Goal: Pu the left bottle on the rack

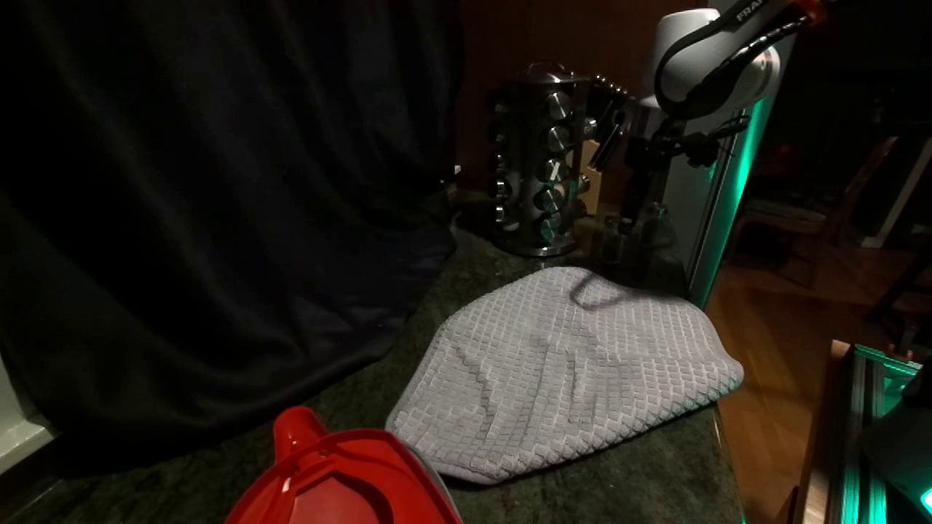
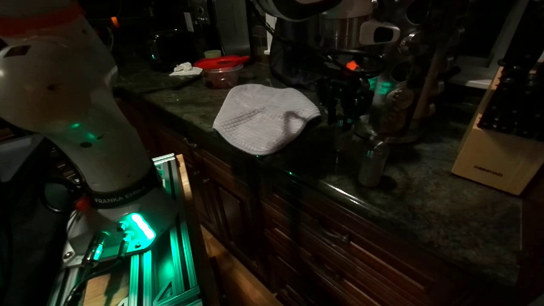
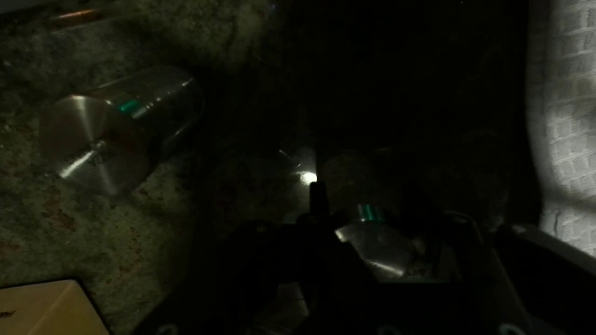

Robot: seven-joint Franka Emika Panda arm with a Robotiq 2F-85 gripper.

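Although much is lost in shadow, the claw (image 2: 340, 123) can be made out in an exterior view, pointed down over the counter (image 2: 442, 208), inward from the long edge above the drawers (image 2: 297, 225). Below its tips the left bottle (image 2: 342, 139) is dimly seen, the nearer of two to the grey cloth (image 2: 263, 117). The second bottle (image 2: 374, 163) is stood upright farther along that edge, toward the near corner. Behind both, the rack (image 2: 399, 100) is partly covered by the wrist (image 2: 342, 32). A wooden knife block (image 2: 488, 157) is set toward the short end edge; a red-lidded container (image 2: 221, 72) is placed beyond the cloth.

Along the counter, in an exterior view, a black drape (image 1: 218, 218) is hung beside the long edge opposite the drawers. The rack is shown upright toward the far end, and the cloth is spread, rumpled, as far as the drawer-side edge. Beside the rack's base both bottles are faintly shown, toward that same edge.

In the wrist view, the metal lid (image 3: 379, 249) of the left bottle is flanked by the fingers (image 3: 319, 200); whether it is pinched or merely straddled cannot be told. The second bottle is seen apart from the claw, nearer the counter's knife-block end.
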